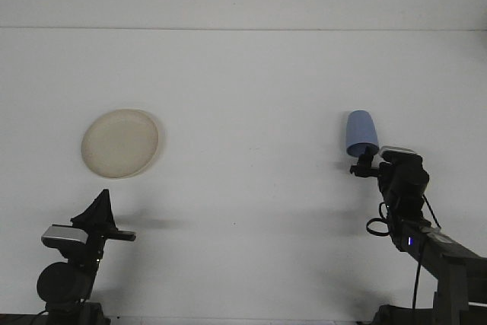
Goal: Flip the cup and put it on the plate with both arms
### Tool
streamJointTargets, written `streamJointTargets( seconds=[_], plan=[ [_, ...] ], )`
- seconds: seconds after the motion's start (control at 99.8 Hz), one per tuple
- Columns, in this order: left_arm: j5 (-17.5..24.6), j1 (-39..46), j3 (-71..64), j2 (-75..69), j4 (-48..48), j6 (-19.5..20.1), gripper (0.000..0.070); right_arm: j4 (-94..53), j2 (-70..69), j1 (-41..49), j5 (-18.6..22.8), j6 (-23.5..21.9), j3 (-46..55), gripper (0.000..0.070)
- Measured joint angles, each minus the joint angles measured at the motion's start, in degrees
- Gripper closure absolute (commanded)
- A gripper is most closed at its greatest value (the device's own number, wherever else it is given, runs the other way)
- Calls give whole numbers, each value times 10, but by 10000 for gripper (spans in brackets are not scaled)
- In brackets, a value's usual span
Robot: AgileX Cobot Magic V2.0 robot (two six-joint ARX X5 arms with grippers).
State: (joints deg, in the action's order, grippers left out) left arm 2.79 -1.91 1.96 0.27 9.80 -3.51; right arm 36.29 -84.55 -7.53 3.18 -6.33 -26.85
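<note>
A blue cup (361, 133) stands upside down on the white table at the right, its wider rim downward. My right gripper (364, 163) is just below and in front of the cup, nearly touching its lower rim; the frame does not show how it stands. A cream plate (121, 142) lies flat at the left. My left gripper (100, 211) rests low at the bottom left, well below the plate and apart from it.
The white table (243, 112) spreads wide between plate and cup. Its far edge meets the wall along the top. The right arm's body and cables (411, 222) occupy the lower right corner.
</note>
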Motion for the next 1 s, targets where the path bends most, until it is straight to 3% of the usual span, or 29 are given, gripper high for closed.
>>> streamJointTargets(
  seconds=[0.271,0.431,0.511,0.661,0.822,1.002],
  plan=[
    [0,0,0,0,0,0,688,42,-70,-11,31,1,-32,201],
    [0,0,0,0,0,0,688,53,-99,-11,41,6,-68,267],
    [0,0,0,0,0,0,688,51,-113,-11,47,9,-76,379],
    [0,0,0,0,0,0,688,48,-129,-11,70,11,-79,699],
    [0,0,0,0,0,0,688,64,-127,-11,97,14,-81,700],
    [0,0,0,0,0,0,688,9,-89,-3,99,14,-82,700]
  ],
)
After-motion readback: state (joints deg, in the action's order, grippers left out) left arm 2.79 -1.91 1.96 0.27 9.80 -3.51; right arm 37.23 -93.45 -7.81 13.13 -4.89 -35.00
